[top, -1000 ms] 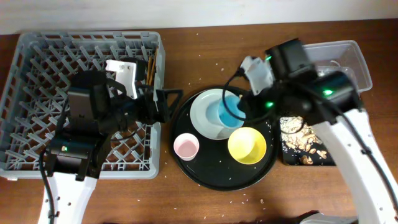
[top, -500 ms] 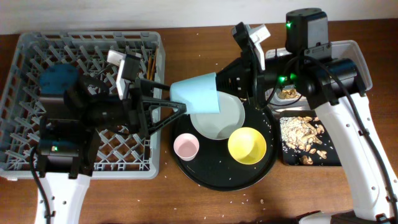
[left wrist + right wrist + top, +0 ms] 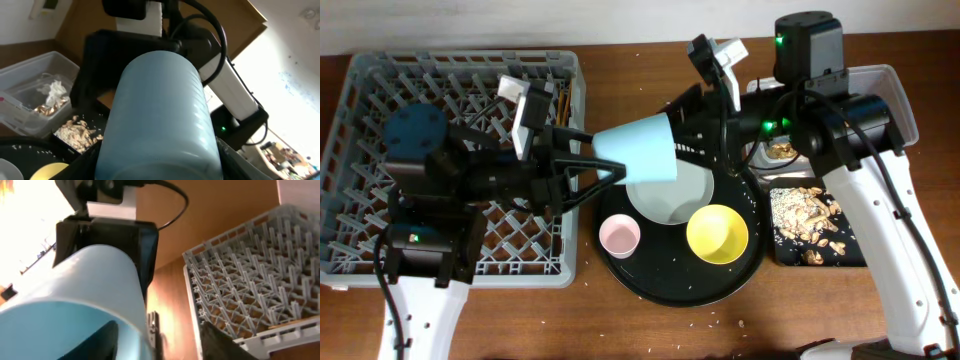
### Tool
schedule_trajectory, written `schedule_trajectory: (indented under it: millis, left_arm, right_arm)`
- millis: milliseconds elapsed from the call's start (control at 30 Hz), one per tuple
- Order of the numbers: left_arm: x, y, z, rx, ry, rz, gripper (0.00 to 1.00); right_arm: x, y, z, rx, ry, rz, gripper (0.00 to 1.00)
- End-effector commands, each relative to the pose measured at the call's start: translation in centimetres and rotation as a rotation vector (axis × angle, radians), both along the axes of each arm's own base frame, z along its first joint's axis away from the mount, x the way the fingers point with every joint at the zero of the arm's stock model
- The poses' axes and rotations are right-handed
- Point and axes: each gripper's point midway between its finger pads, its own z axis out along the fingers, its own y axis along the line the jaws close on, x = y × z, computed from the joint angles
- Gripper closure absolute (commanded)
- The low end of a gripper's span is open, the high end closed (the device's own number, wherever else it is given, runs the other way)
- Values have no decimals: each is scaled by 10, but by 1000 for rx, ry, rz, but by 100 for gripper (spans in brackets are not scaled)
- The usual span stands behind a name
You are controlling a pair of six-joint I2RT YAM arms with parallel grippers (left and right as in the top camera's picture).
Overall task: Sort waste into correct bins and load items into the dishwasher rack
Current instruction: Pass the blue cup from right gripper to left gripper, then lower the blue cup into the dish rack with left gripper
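The light-blue cup [image 3: 638,150] hangs on its side in the air above the round tray, between both arms. My left gripper [image 3: 610,156] reaches in from the left, and its dark fingers press the cup's [image 3: 160,115] two sides. My right gripper [image 3: 682,128] is at the cup's mouth [image 3: 75,290], open. One of its fingers is inside the cup and the other [image 3: 225,342] stands clear of the wall. The grey-green plate [image 3: 690,195], pink cup [image 3: 619,236] and yellow bowl [image 3: 717,233] rest below. The dishwasher rack [image 3: 380,90] lies at the left.
The large round black tray [image 3: 660,275] holds the dishes. At the right a clear tub [image 3: 895,95] contains white tissue [image 3: 52,92] and gold foil [image 3: 47,107]. In front of it a shallow black tray [image 3: 775,250] holds tan food scraps [image 3: 810,225]. White specks dot the table.
The right gripper lifted the light-blue cup off the plate and carried it left. The left gripper reached out and closed round it. The right jaws have opened.
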Motion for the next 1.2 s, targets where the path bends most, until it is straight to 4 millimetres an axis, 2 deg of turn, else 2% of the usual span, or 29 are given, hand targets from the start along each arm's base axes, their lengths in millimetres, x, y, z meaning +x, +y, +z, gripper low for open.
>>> schedule_trajectory:
  millis: [0, 33, 67, 100, 133, 167, 200, 267, 300, 333, 367, 433, 467, 533, 633, 700, 733, 800, 867, 900, 933, 967, 1033, 1100, 1133, 1167]
  left_arm:
    - [19, 4, 0, 19, -27, 127, 51]
    - [35, 9, -14, 60, -5, 224, 51]
    - [52, 19, -35, 129, 39, 351, 51]
    - [75, 42, -68, 253, 117, 553, 51]
    - [88, 68, -96, 365, 200, 728, 51]
    - [92, 93, -118, 468, 260, 865, 51]
    - [91, 129, -142, 608, 325, 1035, 51]
    - [83, 171, -160, 718, 403, 1180, 51]
    - [75, 200, -169, 747, 485, 1275, 50]
    - [69, 218, -174, 757, 538, 1330, 50]
    - [60, 247, -180, 770, 604, 1415, 51]
    - [43, 292, -185, 758, 706, 1543, 51]
    - [36, 309, -189, 752, 752, 1591, 50]
    - [28, 330, -199, 752, 826, 1640, 50]
    - [31, 350, -221, 787, 915, 1664, 50]
    - [42, 358, -242, 803, 971, 1641, 50]
    - [46, 360, -254, 819, 1003, 1624, 42]
    - [52, 362, -273, 831, 1060, 1601, 37]
    - [59, 363, -298, 846, 1128, 1554, 36]
    - [62, 359, -302, 828, 1138, 1529, 36]
    - [64, 358, -302, 817, 1135, 1524, 30]
    - [68, 356, -297, 795, 1120, 1518, 1]
    - [77, 345, -275, 719, 1091, 1473, 1]
    - [94, 321, -232, 663, 955, 1330, 1]
    - [102, 298, -201, 661, 833, 1228, 3]
    - [104, 279, -181, 686, 736, 1160, 4]
  right_arm:
    - [19, -27, 9, -4, 28, -120, 37]
    - [31, -48, 12, -12, 75, -216, 35]
    - [36, -61, 11, -22, 106, -276, 34]
    - [41, -75, 6, -49, 158, -355, 33]
    - [43, -82, -4, -90, 202, -415, 32]
    - [45, -90, -21, -161, 266, -494, 31]
    - [44, -102, -51, -287, 354, -590, 30]
    - [39, -109, -82, -448, 417, -669, 29]
    - [32, -105, -95, -526, 424, -675, 29]
    - [26, -99, -103, -575, 422, -665, 28]
    - [19, -89, -111, -629, 404, -647, 27]
    - [9, -73, -123, -710, 363, -617, 24]
    - [6, -68, -127, -737, 348, -606, 23]
    - [0, -56, -133, -771, 325, -577, 23]
    - [-3, -46, -141, -794, 331, -542, 23]
    - [-2, -46, -145, -804, 345, -540, 23]
    - [-3, -46, -145, -805, 345, -539, 23]
    - [-3, -46, -145, -805, 346, -539, 23]
    - [-3, -46, -145, -807, 348, -539, 22]
    - [-3, -47, -145, -808, 348, -538, 22]
    - [-3, -47, -145, -808, 349, -539, 22]
    - [-3, -47, -145, -808, 349, -539, 22]
    - [-2, -47, -146, -814, 350, -546, 21]
    - [2, -46, -155, -829, 378, -544, 21]
    - [5, -44, -167, -845, 430, -554, 24]
    - [8, -39, -180, -867, 457, -542, 30]
